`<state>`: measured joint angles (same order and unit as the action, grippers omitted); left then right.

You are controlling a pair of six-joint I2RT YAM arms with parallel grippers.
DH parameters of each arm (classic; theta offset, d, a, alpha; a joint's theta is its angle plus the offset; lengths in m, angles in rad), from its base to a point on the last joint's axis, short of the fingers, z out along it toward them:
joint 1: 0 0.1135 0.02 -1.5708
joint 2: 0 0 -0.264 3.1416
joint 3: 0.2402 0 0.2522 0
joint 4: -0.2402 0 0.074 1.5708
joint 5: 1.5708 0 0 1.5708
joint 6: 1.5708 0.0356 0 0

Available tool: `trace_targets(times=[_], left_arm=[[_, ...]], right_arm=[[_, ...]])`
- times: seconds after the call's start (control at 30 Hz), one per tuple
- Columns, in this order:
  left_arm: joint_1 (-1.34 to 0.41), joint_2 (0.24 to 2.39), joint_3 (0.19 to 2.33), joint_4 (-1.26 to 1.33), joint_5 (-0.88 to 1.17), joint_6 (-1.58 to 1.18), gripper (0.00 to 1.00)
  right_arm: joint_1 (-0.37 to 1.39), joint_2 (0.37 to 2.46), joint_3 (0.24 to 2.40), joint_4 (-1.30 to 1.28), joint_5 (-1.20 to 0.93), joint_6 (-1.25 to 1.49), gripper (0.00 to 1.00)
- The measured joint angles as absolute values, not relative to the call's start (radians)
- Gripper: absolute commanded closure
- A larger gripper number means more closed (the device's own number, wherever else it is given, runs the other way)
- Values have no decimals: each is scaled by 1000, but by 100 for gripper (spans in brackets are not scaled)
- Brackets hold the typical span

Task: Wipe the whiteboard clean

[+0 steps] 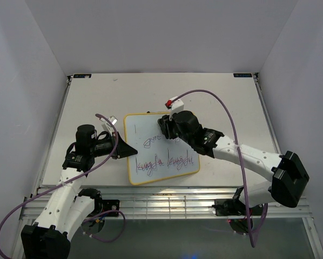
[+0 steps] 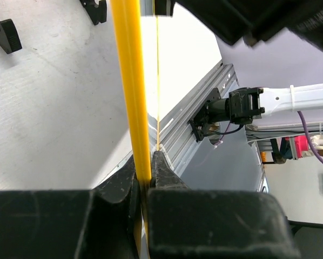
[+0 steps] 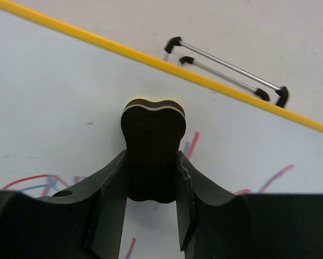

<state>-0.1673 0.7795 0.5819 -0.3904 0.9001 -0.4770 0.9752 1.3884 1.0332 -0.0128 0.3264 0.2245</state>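
The whiteboard (image 1: 160,156) is held up above mid-table, white with a thin yellow frame and red-purple handwriting across its lower half. My left gripper (image 1: 130,151) is shut on the board's left edge; in the left wrist view the yellow frame (image 2: 130,81) runs straight between the closed jaws of that gripper (image 2: 148,162). My right gripper (image 1: 165,127) hovers over the board's upper part, shut on a small black eraser block (image 3: 152,145). The eraser rests against the white surface (image 3: 53,97) just inside the far yellow rim, with red and blue strokes beside it.
The board's own wire legs with black feet (image 3: 226,67) stick out just beyond its far edge. An aluminium rail (image 1: 167,202) lines the near table edge. Purple cables (image 1: 226,110) loop off both arms. White walls enclose the table on three sides.
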Motion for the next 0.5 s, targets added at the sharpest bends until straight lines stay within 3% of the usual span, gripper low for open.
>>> trace_targets(times=[0.23,0.5], left_arm=[[-168,776,582,-389,909,-491,100],[-161,771,580,-396,888,-513,100]], right_arm=[[915,1381,1024,-41,290,215,66],[1073,1571,1328,-132,292,182,66]])
